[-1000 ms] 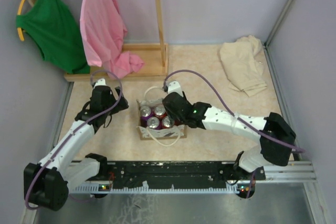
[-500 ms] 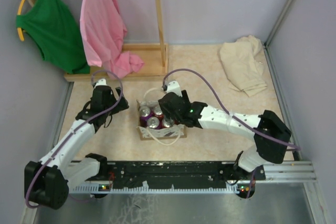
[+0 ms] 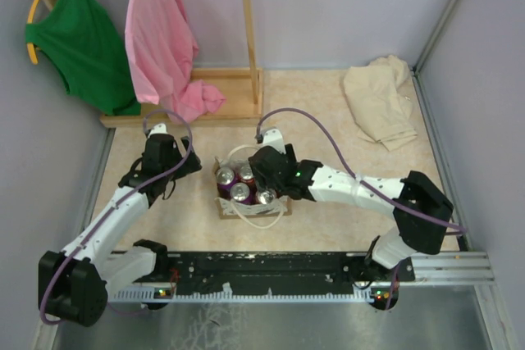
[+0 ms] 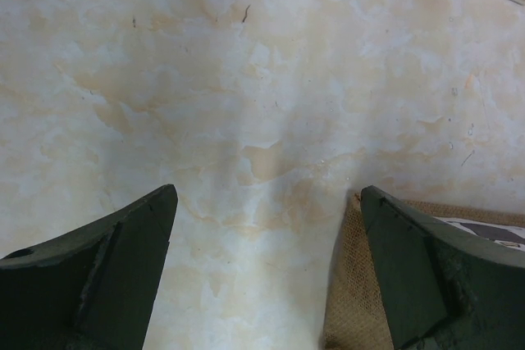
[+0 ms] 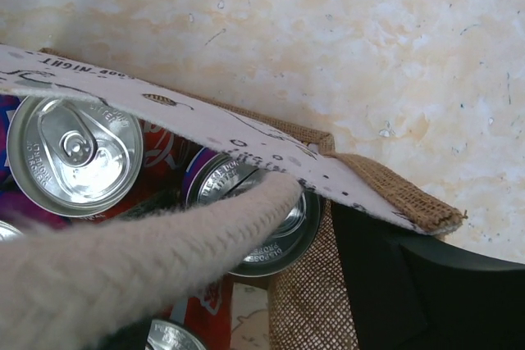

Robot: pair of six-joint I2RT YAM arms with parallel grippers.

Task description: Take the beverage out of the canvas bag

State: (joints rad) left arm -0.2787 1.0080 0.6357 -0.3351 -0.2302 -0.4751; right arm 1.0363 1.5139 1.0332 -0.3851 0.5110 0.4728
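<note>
The canvas bag (image 3: pixel 228 204) is seen upright in the middle of the table (image 3: pixel 320 112), between the two arms; at least five beverage cans (image 3: pixel 239 193) are packed inside it with their shiny tops up, and none is lifted out; a white rope handle (image 3: pixel 261 215) is hung at the bag's near side. The right gripper (image 3: pixel 264 173) is held low over the bag's right end; in its own view one dark finger (image 5: pixel 426 284) is seen beside the brown bag wall, and the other is partly hidden behind the blurry rope; this pincer is mostly open. The left gripper (image 4: pixel 269 202) is held over bare table just left of the bag; its fingers are spread wide and nothing is held between them; a bit of the bag's brown cloth is seen beside one of them.
</note>
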